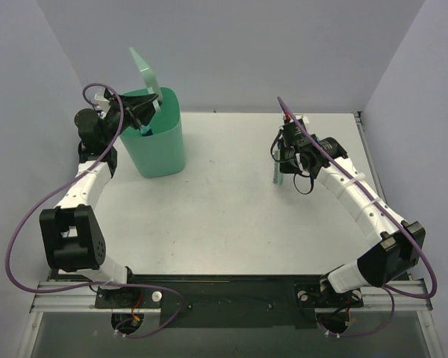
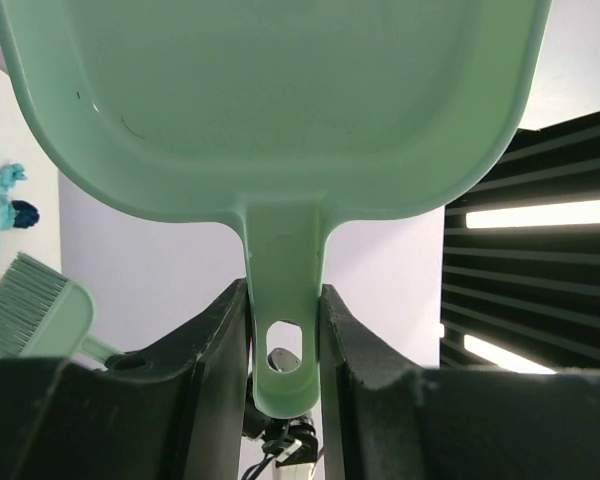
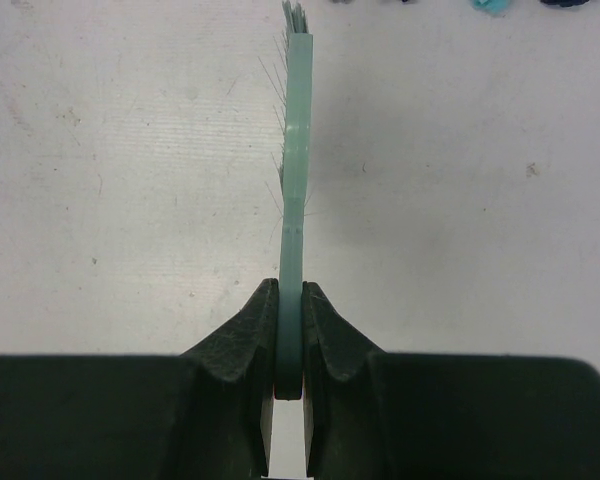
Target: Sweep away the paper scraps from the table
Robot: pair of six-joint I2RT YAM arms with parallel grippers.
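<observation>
The right gripper (image 3: pixel 292 295) pinches the brush (image 3: pixel 298 150), with paper scraps (image 3: pixel 492 5) on the table (image 3: pixel 130 150) just past its bristles and a bit to the side, while the left gripper (image 2: pixel 283 300) pinches the dustpan (image 2: pixel 270 100) handle far off by the bin (image 1: pixel 160 145).

The far left of the table (image 1: pixel 224 231) is blocked by the tall bin (image 1: pixel 160 145) with the dustpan (image 1: pixel 145 68) held above it, the far right is taken by the held brush (image 1: pixel 277 174), and open passage is left between them.
</observation>
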